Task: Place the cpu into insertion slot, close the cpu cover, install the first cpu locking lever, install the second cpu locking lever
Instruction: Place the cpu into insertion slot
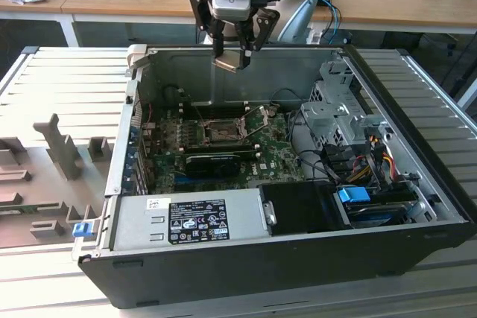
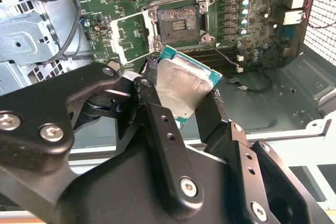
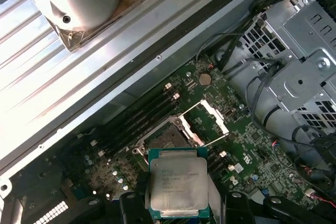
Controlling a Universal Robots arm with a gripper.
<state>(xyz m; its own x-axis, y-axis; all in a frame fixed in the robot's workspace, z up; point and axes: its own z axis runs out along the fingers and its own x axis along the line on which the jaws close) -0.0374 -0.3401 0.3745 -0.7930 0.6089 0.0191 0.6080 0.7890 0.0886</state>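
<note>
A: What is gripped?
B: The cpu (image 3: 177, 184) — a flat square, dull grey metal top, green rim — is clamped in the black gripper (image 1: 235, 56), above the open computer case (image 1: 283, 267).
A: The cpu cover (image 3: 211, 121)?
B: A thin silver frame — stood open beside the socket (image 3: 167, 139). Print on the chip cannot be read.

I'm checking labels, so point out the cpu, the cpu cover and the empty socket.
the cpu (image 3: 177, 184), first wrist view, its metal top.
the cpu cover (image 3: 216, 116), first wrist view, a frame bar.
the socket (image 2: 178, 24), second wrist view, its contact field.

Silver-topped cpu (image 3: 177, 182) aloft; cpu cover (image 3: 215, 116) swung open.
</note>
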